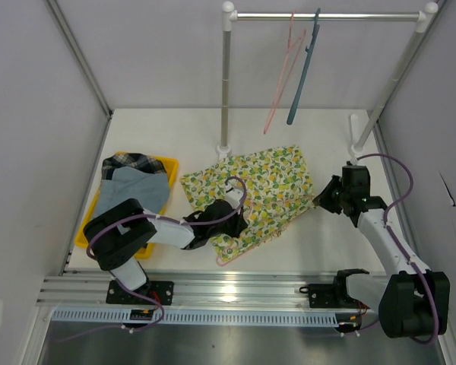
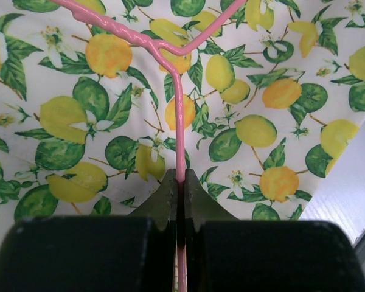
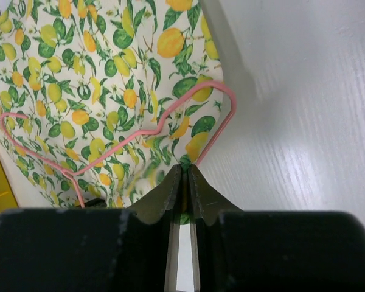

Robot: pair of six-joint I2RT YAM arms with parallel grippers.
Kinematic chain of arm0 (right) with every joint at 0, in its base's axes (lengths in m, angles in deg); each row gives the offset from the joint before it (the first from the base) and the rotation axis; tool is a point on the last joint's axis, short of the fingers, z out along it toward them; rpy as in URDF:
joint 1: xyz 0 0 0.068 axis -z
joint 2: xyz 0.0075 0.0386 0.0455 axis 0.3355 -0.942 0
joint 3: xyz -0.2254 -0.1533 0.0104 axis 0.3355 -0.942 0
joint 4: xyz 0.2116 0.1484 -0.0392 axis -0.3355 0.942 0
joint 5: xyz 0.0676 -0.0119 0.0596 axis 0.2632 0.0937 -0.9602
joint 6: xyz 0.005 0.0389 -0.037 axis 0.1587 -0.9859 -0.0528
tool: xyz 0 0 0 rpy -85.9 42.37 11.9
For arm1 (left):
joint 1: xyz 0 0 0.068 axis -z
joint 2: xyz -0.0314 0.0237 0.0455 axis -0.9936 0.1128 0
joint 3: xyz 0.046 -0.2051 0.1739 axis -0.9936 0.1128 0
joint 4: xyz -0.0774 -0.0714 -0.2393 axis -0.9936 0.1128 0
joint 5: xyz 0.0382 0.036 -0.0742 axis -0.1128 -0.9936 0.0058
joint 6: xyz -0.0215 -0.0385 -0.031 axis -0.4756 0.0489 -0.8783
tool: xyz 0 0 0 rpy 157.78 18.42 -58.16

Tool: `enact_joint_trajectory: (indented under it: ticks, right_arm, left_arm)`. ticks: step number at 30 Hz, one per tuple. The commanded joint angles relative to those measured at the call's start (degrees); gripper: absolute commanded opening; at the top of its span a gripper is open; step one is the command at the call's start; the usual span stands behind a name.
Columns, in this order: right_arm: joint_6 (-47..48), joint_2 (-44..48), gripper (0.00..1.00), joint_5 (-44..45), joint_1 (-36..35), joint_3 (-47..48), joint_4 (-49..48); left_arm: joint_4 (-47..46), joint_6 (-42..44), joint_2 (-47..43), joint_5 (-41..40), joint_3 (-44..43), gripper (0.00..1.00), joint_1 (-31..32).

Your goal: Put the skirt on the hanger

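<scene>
The lemon-print skirt (image 1: 270, 182) lies flat on the white table, in the middle. A thin pink hanger (image 2: 179, 115) lies on top of it; its wire also shows in the right wrist view (image 3: 109, 152). My left gripper (image 1: 239, 220) is over the skirt's near part, with its jaws (image 2: 180, 177) shut on the hanger's straight stem below the fork. My right gripper (image 1: 317, 199) is at the skirt's right edge. It (image 3: 184, 167) is shut on a fold of skirt cloth (image 3: 97, 73), right beside the hanger's bent end.
A second pink hanger (image 1: 281, 76) and a blue-grey hanger (image 1: 304, 68) hang on the rail (image 1: 327, 15) at the back. The rack's pole (image 1: 225, 84) stands behind the skirt. A yellow tray (image 1: 167, 163) at left holds a plaid shirt (image 1: 133, 162) and a denim shirt (image 1: 133, 186).
</scene>
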Motion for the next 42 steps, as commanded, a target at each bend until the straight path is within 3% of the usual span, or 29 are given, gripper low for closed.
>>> enact_joint_trajectory:
  ticks: [1, 9, 10, 11, 13, 16, 20, 22, 28, 39, 42]
  right_arm:
    - [2.69, 1.07, 0.15, 0.1, 2.12, 2.66, -0.21]
    - [3.92, 0.1, 0.18, -1.48, 3.79, 4.59, 0.58]
    - [4.18, 0.1, 0.2, -1.39, 3.53, 4.86, 0.93]
    - [4.1, 0.53, 0.3, 0.61, 2.31, 4.95, 1.37]
    - [3.48, 1.85, 0.46, 3.34, -2.35, 4.33, 2.25]
    - [0.5, 4.84, 0.57, 7.3, -9.99, 1.97, 2.43]
    - [-4.42, 5.81, 0.64, 15.56, -22.47, -1.37, 3.05]
    - [-7.58, 5.55, 0.65, 17.5, -26.86, -4.35, 1.91]
    - [-11.28, 5.28, 0.64, 19.52, -30.22, -8.59, -0.82]
    - [-10.67, -4.99, 0.65, 21.9, -30.05, -8.42, -7.85]
    - [-9.88, -7.02, 0.59, 22.16, -29.09, -7.89, -10.05]
  left_arm:
    - [0.4, 3.94, -2.15, -2.66, 1.42, 0.0, 1.02]
    - [-1.88, 5.08, -2.5, -3.1, 2.92, 0.0, 2.6]
    - [-1.79, 5.08, -2.5, -3.19, 2.83, 0.0, 2.78]
    - [-1.88, 5.08, -2.41, -3.19, 2.22, 0.0, 2.95]
    - [-2.4, 4.82, -2.15, -2.75, 1.78, 0.0, 3.13]
    - [-1.35, 4.82, -1.1, -2.66, 0.11, 0.0, 3.22]
    - [-0.83, 4.47, -0.65, -2.48, -0.68, 0.0, 3.22]
    - [-0.56, 4.12, -0.39, -2.48, -1.12, 0.0, 3.22]
    - [0.32, 3.94, -0.3, -2.22, -1.74, 0.0, 3.22]
    - [0.23, 3.68, 0.14, -1.52, -1.57, 0.0, 3.22]
    - [0.32, 3.76, 0.14, -1.08, -1.56, 0.0, 3.22]
